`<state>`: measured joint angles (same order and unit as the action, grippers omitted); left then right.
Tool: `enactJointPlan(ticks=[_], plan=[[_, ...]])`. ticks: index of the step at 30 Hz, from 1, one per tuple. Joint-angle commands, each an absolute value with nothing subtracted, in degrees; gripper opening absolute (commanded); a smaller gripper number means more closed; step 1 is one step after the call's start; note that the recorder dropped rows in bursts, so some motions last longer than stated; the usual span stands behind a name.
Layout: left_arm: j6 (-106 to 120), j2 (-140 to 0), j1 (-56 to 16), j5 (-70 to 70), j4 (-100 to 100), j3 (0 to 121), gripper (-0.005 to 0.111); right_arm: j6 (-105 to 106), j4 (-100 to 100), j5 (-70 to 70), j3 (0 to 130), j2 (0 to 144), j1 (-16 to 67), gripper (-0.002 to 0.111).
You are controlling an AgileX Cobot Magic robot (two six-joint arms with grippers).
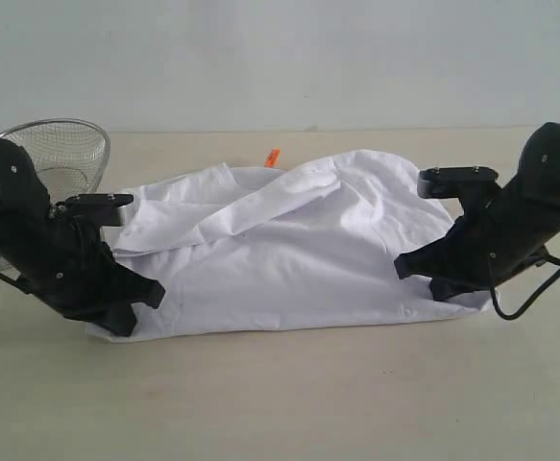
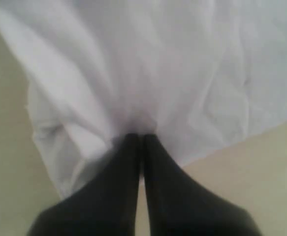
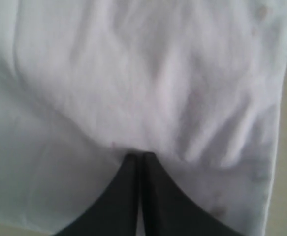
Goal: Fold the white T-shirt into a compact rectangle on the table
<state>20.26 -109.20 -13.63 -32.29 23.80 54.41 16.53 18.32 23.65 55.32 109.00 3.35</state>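
Pale table point(image 1: 280, 403) in front; white T-shirt point(image 1: 289, 259) lies rumpled at its centre, orange neck tag point(image 1: 273, 157) at 12 o'clock. Left gripper point(image 2: 142, 137) at the shirt's 8 o'clock, right gripper point(image 3: 142, 155) at 4 o'clock. Both are pinched tight on cloth near the hem, likely to pull it flat. Wrinkled; no lettering showing.
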Motion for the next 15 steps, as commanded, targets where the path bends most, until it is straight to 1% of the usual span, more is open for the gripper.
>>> enactJointPlan(ticks=[1,7,12,15], plan=[[20.1,-109.7,-13.9,-35.2,22.0,53.3,0.004,11.8,10.5,26.2,53.6,109.4,2.9,0.0],[19.8,-109.5,-13.9,-37.1,22.0,52.5,0.004,10.6,9.6,28.5,51.2,109.2,2.9,0.0],[19.8,-107.4,-13.9,-34.5,22.7,48.4,0.004,9.1,9.6,28.7,48.0,108.5,2.9,0.0],[19.8,-106.2,-13.9,-34.2,23.3,47.1,0.004,7.8,9.6,28.5,45.4,105.7,2.9,0.0]])
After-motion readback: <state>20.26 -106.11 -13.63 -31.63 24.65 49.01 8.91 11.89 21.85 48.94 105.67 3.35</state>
